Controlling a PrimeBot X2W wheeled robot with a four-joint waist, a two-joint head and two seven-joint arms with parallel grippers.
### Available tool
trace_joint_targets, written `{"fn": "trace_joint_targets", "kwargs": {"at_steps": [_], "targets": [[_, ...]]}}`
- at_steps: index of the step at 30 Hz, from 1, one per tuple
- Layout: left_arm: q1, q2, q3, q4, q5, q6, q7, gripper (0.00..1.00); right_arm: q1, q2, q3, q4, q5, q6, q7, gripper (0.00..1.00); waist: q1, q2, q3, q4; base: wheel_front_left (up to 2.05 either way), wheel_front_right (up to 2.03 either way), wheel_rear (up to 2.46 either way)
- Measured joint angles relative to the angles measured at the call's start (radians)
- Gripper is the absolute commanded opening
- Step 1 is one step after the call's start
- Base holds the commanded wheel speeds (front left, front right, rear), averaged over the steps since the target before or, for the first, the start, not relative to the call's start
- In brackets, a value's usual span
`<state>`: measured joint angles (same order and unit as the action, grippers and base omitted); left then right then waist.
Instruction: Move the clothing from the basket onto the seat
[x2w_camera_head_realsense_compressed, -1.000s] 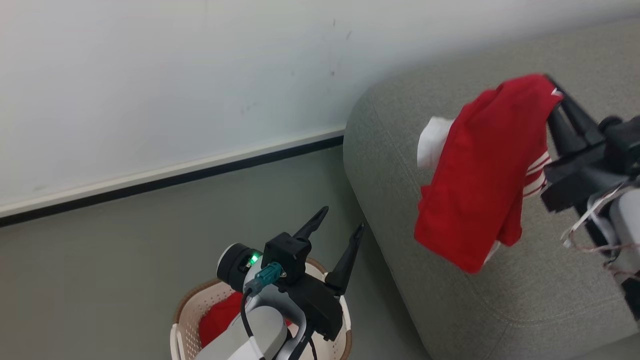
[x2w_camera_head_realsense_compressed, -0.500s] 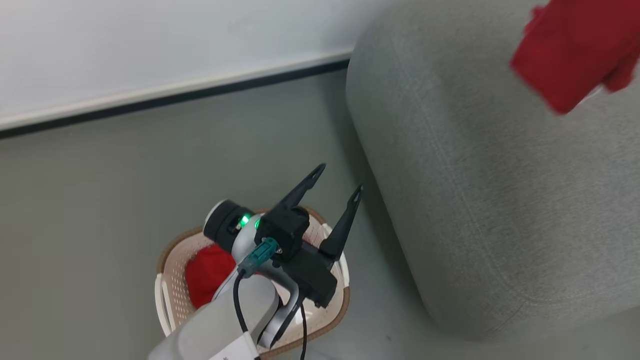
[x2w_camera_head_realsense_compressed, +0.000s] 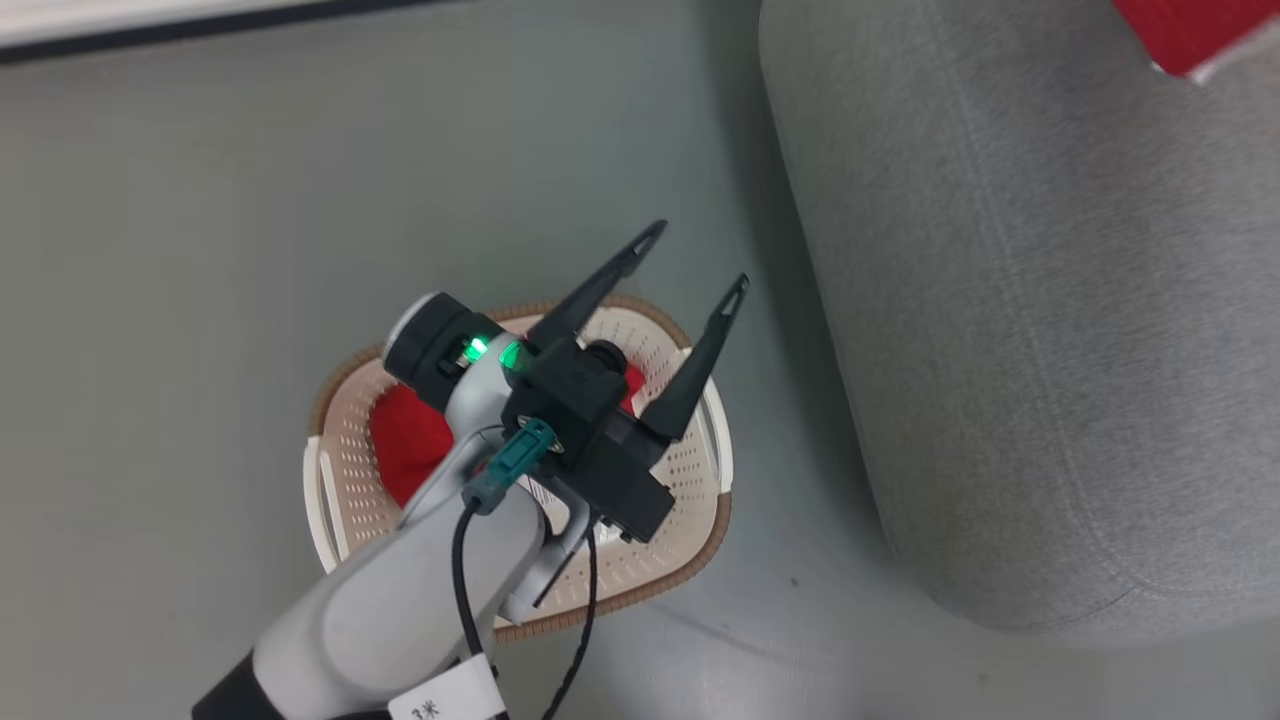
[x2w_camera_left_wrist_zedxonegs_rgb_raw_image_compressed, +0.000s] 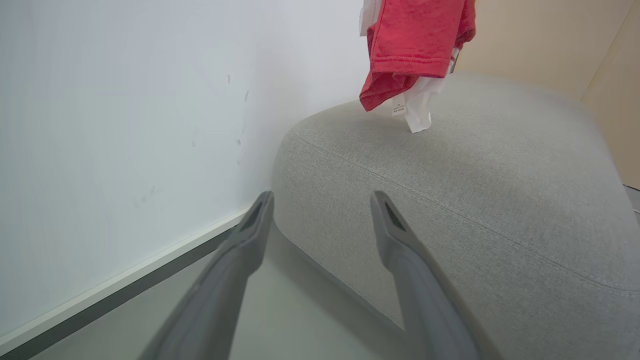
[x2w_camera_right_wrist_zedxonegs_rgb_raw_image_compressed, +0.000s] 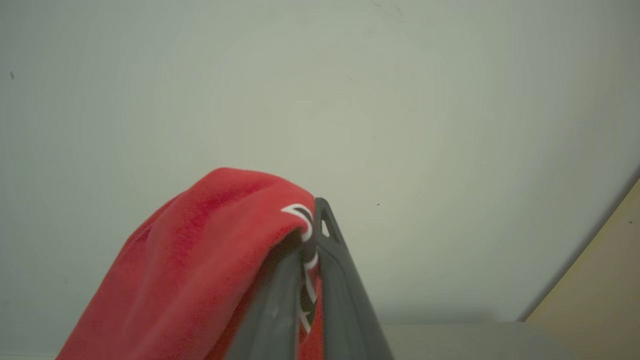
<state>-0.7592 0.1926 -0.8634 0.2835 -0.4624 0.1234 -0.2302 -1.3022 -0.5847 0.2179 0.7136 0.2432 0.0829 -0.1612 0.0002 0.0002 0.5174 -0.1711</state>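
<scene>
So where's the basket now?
In the head view's lower middle, the basket sits on the floor beneath the left hand, just left of the grey couch.

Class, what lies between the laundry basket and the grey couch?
A bare strip of grey floor separates the basket from the couch, as the head view shows.
</scene>
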Motion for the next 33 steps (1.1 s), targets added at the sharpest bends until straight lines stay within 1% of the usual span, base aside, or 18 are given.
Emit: {"fn": "trace_joint_targets", "kwargs": {"at_steps": [6,8,9,12,14,19,20,21,22,23,25,28,33], "targets": [[-0.029,0.027,0.010,-0.021,0.037,0.000,0.019,1.00,0.006,0.009,-0.012,0.082,0.003,-0.021,-0.026,0.00,-0.0001,0.0000,0.090,-0.003,0.00,0.00,0.00],[-0.033,0.032,0.014,-0.021,0.042,0.000,0.023,1.00,0.009,0.015,-0.013,0.099,0.004,-0.023,-0.027,0.00,-0.0001,0.0000,0.104,-0.005,0.00,0.00,0.00],[-0.035,0.039,0.017,-0.018,0.044,0.000,0.026,1.00,0.030,0.031,-0.017,0.137,0.012,-0.028,-0.036,0.00,-0.0001,0.0000,0.130,-0.010,0.00,0.00,0.00],[-0.036,0.041,0.017,-0.015,0.052,0.000,0.027,1.00,0.080,0.060,-0.018,0.194,0.022,-0.032,-0.045,0.00,0.0000,0.0001,0.162,-0.019,0.00,0.00,0.00],[-0.036,0.040,0.018,-0.014,0.054,0.000,0.028,1.00,0.116,0.083,-0.018,0.219,0.025,-0.042,-0.053,0.00,-0.0001,0.0001,0.178,-0.025,0.00,0.00,0.00],[-0.036,0.041,0.020,-0.004,0.059,0.000,0.030,1.00,0.163,0.115,-0.015,0.267,0.031,-0.039,-0.062,0.00,-0.0001,0.0000,0.194,-0.038,0.00,0.00,0.00],[-0.036,0.041,0.020,0.002,0.060,0.000,0.030,1.00,0.169,0.117,-0.015,0.277,0.031,-0.039,-0.067,0.29,-0.0001,0.0000,0.196,-0.040,0.00,0.00,0.00],[-0.036,0.041,0.021,0.009,0.060,0.000,0.030,1.00,0.173,0.119,-0.015,0.285,0.031,-0.039,-0.069,0.40,-0.0001,0.0000,0.195,-0.042,0.00,0.00,0.00],[-0.035,0.041,0.022,0.014,0.059,0.000,0.030,1.00,0.175,0.122,-0.016,0.291,0.034,-0.039,-0.071,0.64,-0.0001,-0.0001,0.193,-0.042,0.00,0.00,0.00],[-0.035,0.041,0.025,0.019,0.059,0.000,0.030,1.00,0.179,0.125,-0.015,0.295,0.036,-0.039,-0.075,1.00,-0.0001,-0.0001,0.189,-0.043,0.00,0.00,0.00],[-0.033,0.041,0.032,0.029,0.059,0.000,0.029,1.00,0.186,0.131,-0.014,0.299,0.037,-0.037,-0.078,1.00,-0.0003,-0.0001,0.181,-0.044,0.00,0.00,0.00],[-0.030,0.040,0.042,0.044,0.059,0.000,0.025,1.00,0.189,0.126,-0.008,0.309,0.037,-0.022,-0.084,1.00,-0.0003,-0.0001,0.164,-0.045,0.00,0.00,0.00],[-0.001,0.034,0.055,0.074,0.050,0.001,0.015,1.00,0.225,0.128,0.009,0.308,0.028,-0.012,-0.088,1.00,-0.0003,-0.0001,0.127,-0.048,0.00,0.00,0.00]]}}
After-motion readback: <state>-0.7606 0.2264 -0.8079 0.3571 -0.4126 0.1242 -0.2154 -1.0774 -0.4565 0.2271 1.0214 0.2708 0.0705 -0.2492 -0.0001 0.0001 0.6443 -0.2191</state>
